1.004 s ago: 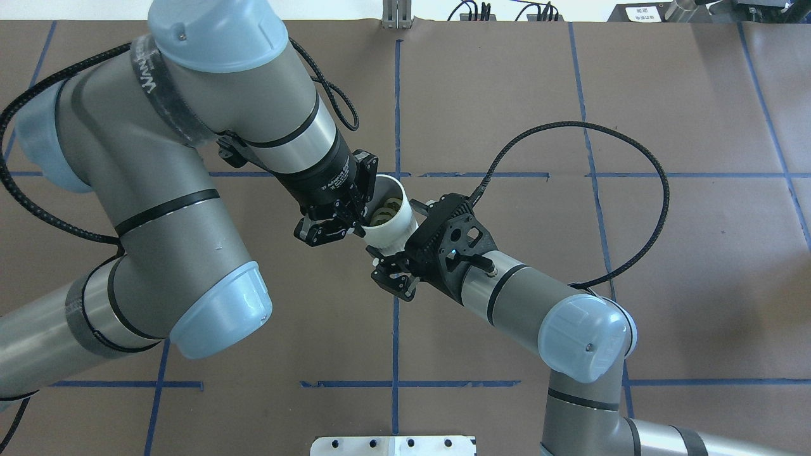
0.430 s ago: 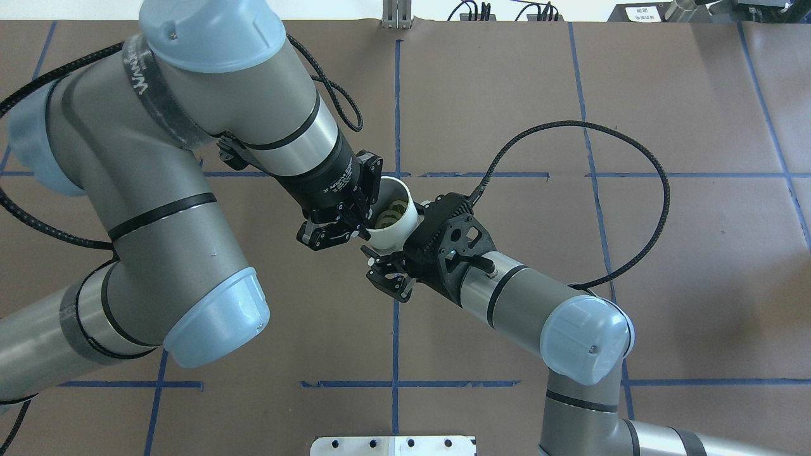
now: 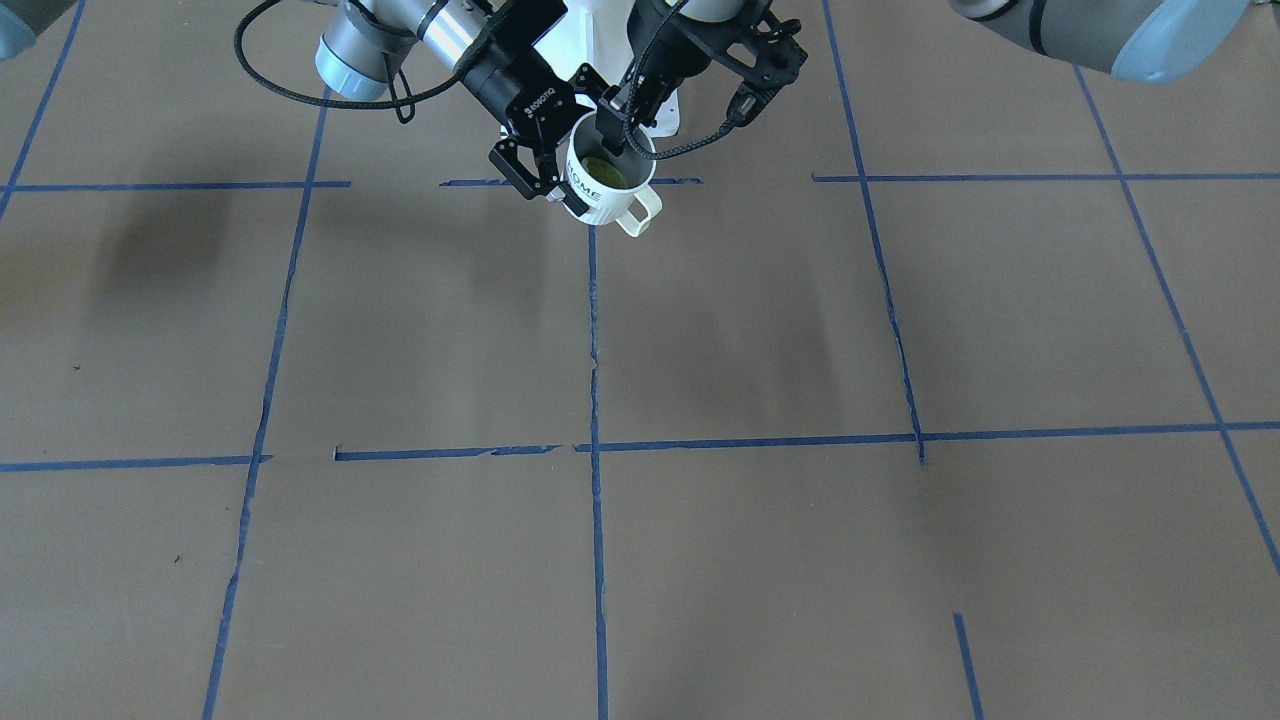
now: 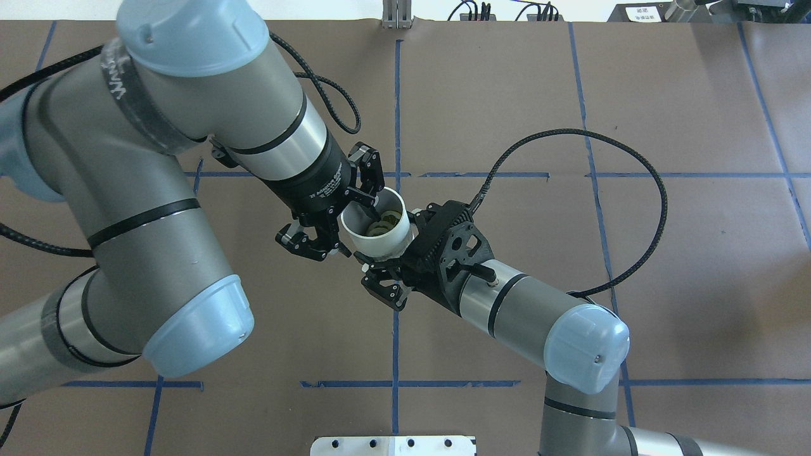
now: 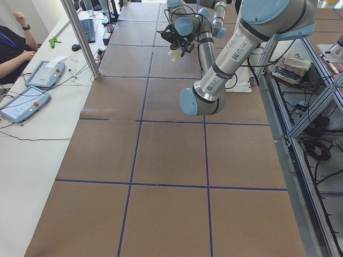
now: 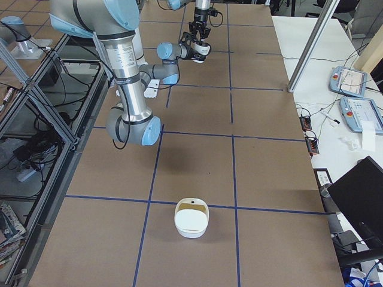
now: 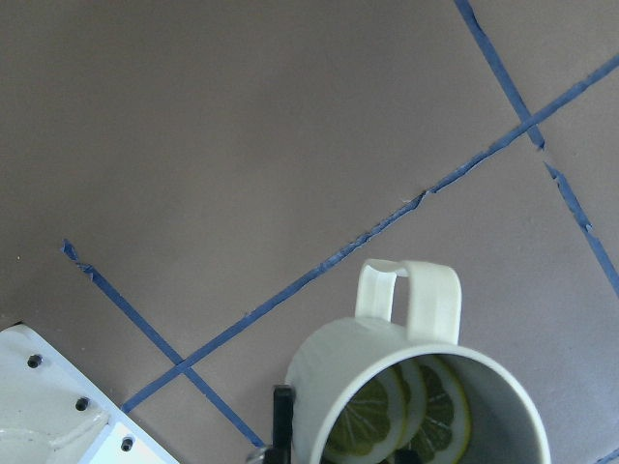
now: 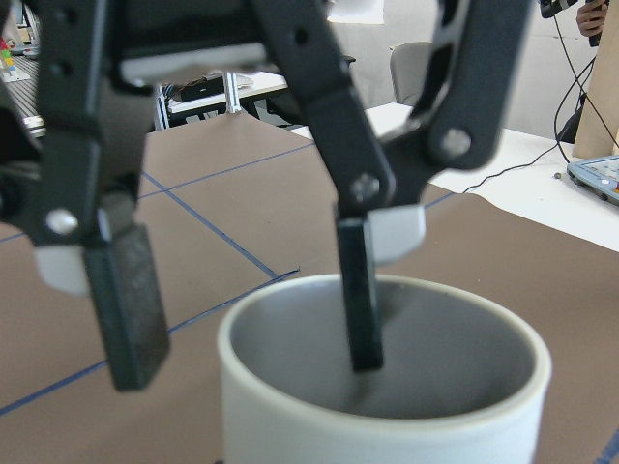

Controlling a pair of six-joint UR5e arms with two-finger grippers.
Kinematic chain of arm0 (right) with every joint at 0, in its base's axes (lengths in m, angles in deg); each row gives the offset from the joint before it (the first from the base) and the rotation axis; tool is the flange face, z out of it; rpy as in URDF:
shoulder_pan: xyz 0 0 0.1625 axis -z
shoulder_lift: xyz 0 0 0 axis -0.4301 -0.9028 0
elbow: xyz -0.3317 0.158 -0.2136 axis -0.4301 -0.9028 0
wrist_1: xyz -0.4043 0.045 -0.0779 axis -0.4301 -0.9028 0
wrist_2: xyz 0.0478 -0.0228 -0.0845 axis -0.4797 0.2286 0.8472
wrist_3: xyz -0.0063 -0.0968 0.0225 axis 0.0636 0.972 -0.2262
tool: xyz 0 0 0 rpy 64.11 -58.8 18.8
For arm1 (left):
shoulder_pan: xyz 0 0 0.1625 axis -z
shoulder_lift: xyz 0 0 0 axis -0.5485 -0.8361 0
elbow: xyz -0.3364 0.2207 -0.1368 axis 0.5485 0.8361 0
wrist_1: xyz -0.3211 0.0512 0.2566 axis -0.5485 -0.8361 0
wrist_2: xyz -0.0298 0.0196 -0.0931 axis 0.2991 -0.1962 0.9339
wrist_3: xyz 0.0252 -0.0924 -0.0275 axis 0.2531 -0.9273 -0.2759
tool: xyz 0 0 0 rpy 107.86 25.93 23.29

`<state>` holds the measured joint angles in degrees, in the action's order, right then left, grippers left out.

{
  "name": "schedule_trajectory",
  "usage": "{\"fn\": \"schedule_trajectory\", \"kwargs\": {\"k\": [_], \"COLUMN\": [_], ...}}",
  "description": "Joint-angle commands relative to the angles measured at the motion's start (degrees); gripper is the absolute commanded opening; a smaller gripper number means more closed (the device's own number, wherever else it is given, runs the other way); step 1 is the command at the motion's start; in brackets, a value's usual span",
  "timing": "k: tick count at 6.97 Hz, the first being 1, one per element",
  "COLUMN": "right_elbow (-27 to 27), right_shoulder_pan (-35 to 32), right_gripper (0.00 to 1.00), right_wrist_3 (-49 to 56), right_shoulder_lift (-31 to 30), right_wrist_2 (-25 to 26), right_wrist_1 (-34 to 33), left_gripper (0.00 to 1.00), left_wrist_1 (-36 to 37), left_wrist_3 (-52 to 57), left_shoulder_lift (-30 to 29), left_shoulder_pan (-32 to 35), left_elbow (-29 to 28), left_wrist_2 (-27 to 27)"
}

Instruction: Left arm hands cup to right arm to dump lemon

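My left pincer point(image 8: 244, 338) was released. Its jaws were spread wide and straddled the wall of the cup point(image 3: 600, 195). One finger point(image 8: 360, 290) hung down inside the mouth, and I could not tell whether it touched the wall. The other finger stood outside, apart from the rim.

My right pincer point(image 4: 389, 239) was clenched on the cup's body from the side, just below my left pincer, with a finger on each flank.

The cup was off the desk point(image 3: 700, 330), a little tilted, with its mouth up toward my left pincer. Its handle point(image 3: 640, 210) pointed away from my right pincer. The lemon point(image 7: 387, 425) lay in slices at the bottom of the cup, beneath my left pincer's inner finger.

A white tub point(image 6: 191, 218) sat on the desk, well apart from both pincers.
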<state>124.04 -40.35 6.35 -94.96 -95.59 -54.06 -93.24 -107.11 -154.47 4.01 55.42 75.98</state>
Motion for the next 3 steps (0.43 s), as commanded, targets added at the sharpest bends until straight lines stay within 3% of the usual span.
{"fn": "schedule_trajectory", "kwargs": {"k": [1, 3], "right_elbow": [-0.1, -0.1], "right_shoulder_pan": [0.1, -0.2], "right_gripper": [0.33, 0.35], "right_wrist_3": [0.1, 0.1], "right_shoulder_lift": [-0.2, -0.3], "right_wrist_2": [0.0, 0.1], "right_wrist_1": [0.1, 0.0], "left_gripper": [1.00, 1.00], "left_wrist_1": [0.9, 2.7], "left_wrist_3": [1.3, 8.5], "left_shoulder_lift": [2.3, 7.5], "left_shoulder_pan": [3.0, 5.3], "left_elbow": [5.1, 7.6], "left_wrist_2": [0.0, 1.7]}}
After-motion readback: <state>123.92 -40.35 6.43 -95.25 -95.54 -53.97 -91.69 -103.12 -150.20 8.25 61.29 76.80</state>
